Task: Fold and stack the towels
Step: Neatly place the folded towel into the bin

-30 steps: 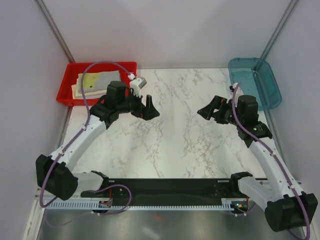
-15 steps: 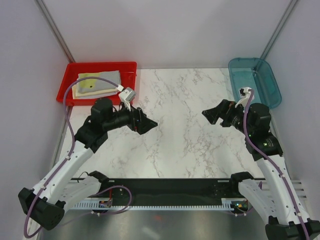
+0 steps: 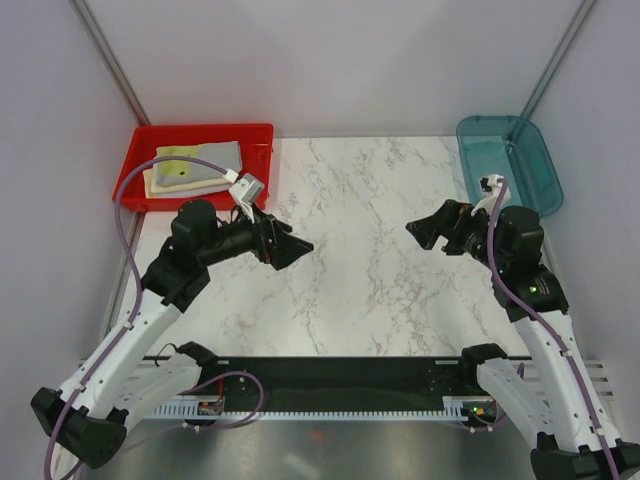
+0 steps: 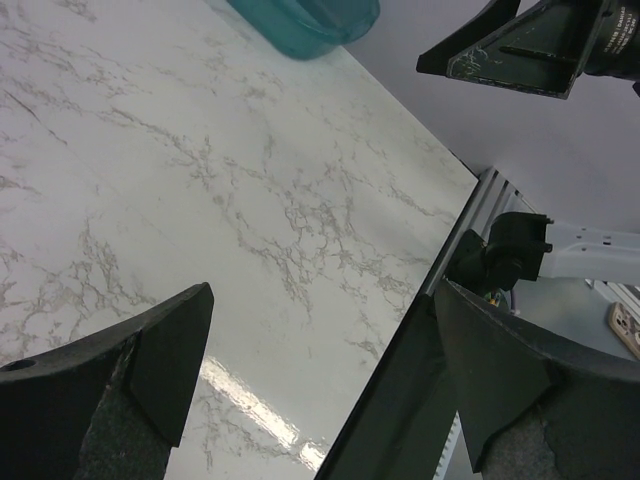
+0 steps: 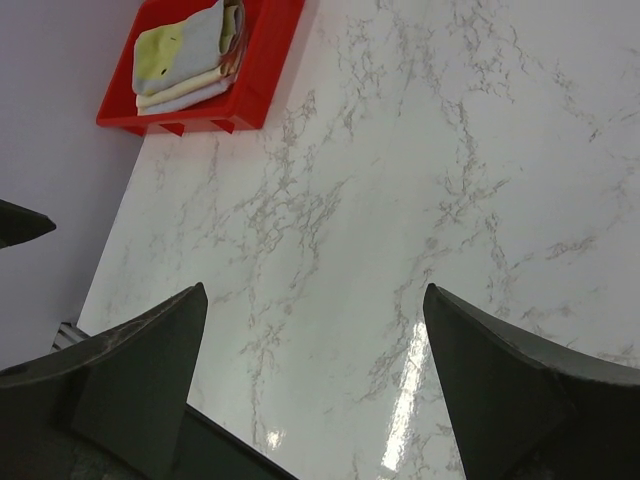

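The towels (image 3: 190, 168) lie folded in a stack inside the red tray (image 3: 258, 140) at the table's back left, a grey one with a yellow patch on top and cream ones under it. They also show in the right wrist view as towels (image 5: 190, 52) in the tray (image 5: 265, 60). My left gripper (image 3: 290, 245) hangs open over the marble, to the right of and nearer than the tray, with nothing between its fingers. My right gripper (image 3: 430, 230) is open too, empty, over the right half of the table. In the wrist views the left gripper (image 4: 320, 295) and right gripper (image 5: 315, 290) stand wide apart.
A teal bin (image 3: 508, 160) sits at the back right, its corner in the left wrist view (image 4: 305, 20). The white marble tabletop (image 3: 350, 220) lies between the arms. A black rail (image 3: 330, 375) runs along the near edge. Grey walls close in the sides.
Both arms have risen higher over the table. The left gripper rose away from the tray and turned right. Both grippers stayed open.
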Robot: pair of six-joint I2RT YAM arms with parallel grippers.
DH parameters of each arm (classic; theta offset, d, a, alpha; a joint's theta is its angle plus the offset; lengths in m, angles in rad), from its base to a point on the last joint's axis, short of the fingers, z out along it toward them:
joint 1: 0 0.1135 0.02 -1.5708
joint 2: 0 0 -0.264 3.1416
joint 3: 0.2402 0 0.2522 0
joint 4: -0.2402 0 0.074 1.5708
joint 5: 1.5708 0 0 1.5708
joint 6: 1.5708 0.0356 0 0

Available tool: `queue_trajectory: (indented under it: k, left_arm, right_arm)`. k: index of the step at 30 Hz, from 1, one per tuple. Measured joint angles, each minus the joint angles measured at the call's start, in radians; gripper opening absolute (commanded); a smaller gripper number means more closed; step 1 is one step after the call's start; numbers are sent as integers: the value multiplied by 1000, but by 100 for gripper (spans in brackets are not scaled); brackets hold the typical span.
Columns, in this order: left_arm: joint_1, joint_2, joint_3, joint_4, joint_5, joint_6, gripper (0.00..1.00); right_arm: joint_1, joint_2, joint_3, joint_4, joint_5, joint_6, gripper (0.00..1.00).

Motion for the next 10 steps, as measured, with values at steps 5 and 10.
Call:
queue_trajectory:
  k: [5,10]
  left_arm:
    - [0,-11,5,1,0,-2,100]
    - [0,-17,6,0,0,-2,100]
  right_arm:
    - [0,-2,9,-4,3,0,98]
    - [0,-2,11,-19,10,0,98]
